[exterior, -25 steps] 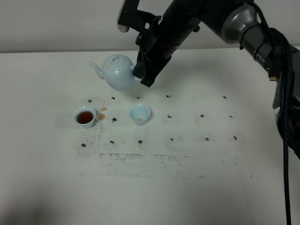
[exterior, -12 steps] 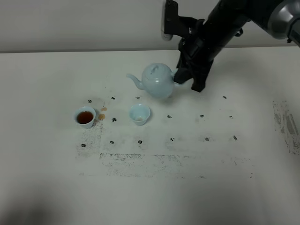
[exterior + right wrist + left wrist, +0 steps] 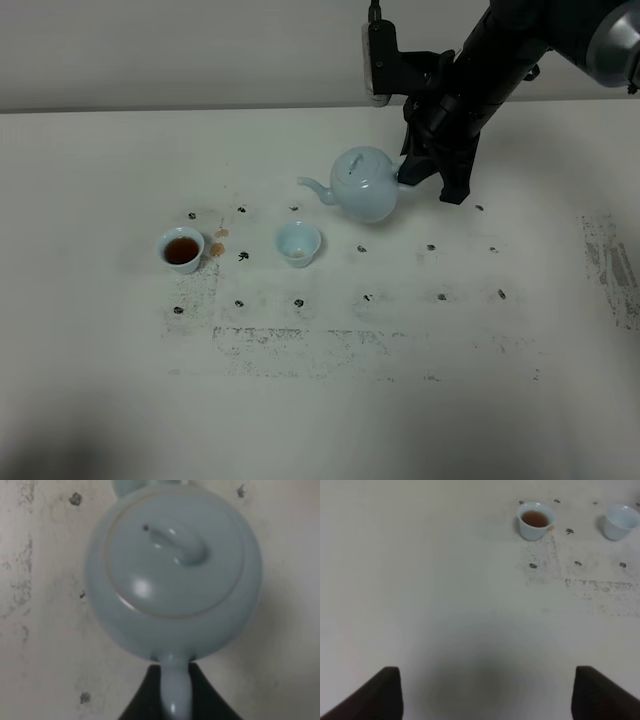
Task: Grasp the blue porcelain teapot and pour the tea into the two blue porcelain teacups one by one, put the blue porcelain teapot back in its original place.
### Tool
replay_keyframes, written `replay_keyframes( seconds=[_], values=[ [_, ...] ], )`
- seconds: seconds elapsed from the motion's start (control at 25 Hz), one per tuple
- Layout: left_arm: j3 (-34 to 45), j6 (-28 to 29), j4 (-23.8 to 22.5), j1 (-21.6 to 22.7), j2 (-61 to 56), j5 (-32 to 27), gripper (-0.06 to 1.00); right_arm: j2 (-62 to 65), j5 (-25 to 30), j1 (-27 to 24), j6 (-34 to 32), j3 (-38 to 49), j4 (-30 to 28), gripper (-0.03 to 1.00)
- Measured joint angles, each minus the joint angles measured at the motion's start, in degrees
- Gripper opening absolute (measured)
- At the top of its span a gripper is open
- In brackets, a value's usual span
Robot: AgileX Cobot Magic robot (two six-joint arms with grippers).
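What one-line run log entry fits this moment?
right gripper: shut on blue porcelain teapot handle | left gripper: open, empty | far teacup: dark tea | teacup nearest teapot: contents unclear

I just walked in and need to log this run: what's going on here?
The right tool holds the teapot by its handle, upright, to the right of both cups. The left cup holds dark tea; the other cup looks almost empty. The left tool hangs open, well away from the cups.

I found nothing readable in any current view: no lettering, label, brand, number or sign showed there.
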State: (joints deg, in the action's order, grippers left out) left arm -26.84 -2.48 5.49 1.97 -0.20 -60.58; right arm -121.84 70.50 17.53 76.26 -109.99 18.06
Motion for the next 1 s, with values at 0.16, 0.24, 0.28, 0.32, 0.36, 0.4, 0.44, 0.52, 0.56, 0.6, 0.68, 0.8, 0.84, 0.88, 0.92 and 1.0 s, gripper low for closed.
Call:
replay_keyframes(
  seconds=[0.16,0.24,0.28,0.32,0.36,0.4,0.44,0.52,0.56,0.6,0.68,0.8,0.84,0.88,0.92,1.0],
  values=[
    [0.00,0.00,0.00,0.00,0.00,0.00,0.66,0.00,0.00,0.00,0.05,0.00,0.00,0.03],
    [0.00,0.00,0.00,0.00,0.00,0.00,0.66,0.00,0.00,0.00,0.56,0.00,0.00,0.03],
    [0.00,0.00,0.00,0.00,0.00,0.00,0.66,0.00,0.00,0.00,0.95,0.00,0.00,0.03],
    [0.00,0.00,0.00,0.00,0.00,0.00,0.66,0.00,0.00,0.00,1.41,0.00,0.00,0.03],
    [0.00,0.00,0.00,0.00,0.00,0.00,0.66,0.00,0.00,0.00,1.99,0.00,0.00,0.03],
    [0.00,0.00,0.00,0.00,0.00,0.00,0.66,0.00,0.00,0.00,2.69,0.00,0.00,0.03],
    [0.00,0.00,0.00,0.00,0.00,0.00,0.66,0.00,0.00,0.00,3.36,0.00,0.00,0.03],
    [0.00,0.00,0.00,0.00,0.00,0.00,0.66,0.00,0.00,0.00,5.32,0.00,0.00,0.03],
    [0.00,0.00,0.00,0.00,0.00,0.00,0.66,0.00,0.00,0.00,6.70,0.00,0.00,0.03],
    [0.00,0.00,0.00,0.00,0.00,0.00,0.66,0.00,0.00,0.00,7.62,0.00,0.00,0.03],
    [0.00,0.00,0.00,0.00,0.00,0.00,0.66,0.00,0.00,0.00,9.35,0.00,0.00,0.03],
    [0.00,0.00,0.00,0.00,0.00,0.00,0.66,0.00,0.00,0.00,9.91,0.04,-0.02,0.03],
    [0.00,0.00,0.00,0.00,0.00,0.00,0.66,0.00,0.00,0.00,10.06,0.04,-0.07,0.03],
    [0.00,0.00,0.00,0.00,0.00,0.00,0.66,0.00,0.00,0.00,10.15,0.04,-0.06,0.03],
    [0.00,0.00,0.00,0.00,0.00,0.00,0.66,0.00,0.00,0.00,10.30,0.04,-0.06,0.03],
    [0.00,0.00,0.00,0.00,0.00,0.00,0.66,0.00,-0.06,0.00,10.30,0.04,-0.06,0.03]
  ],
)
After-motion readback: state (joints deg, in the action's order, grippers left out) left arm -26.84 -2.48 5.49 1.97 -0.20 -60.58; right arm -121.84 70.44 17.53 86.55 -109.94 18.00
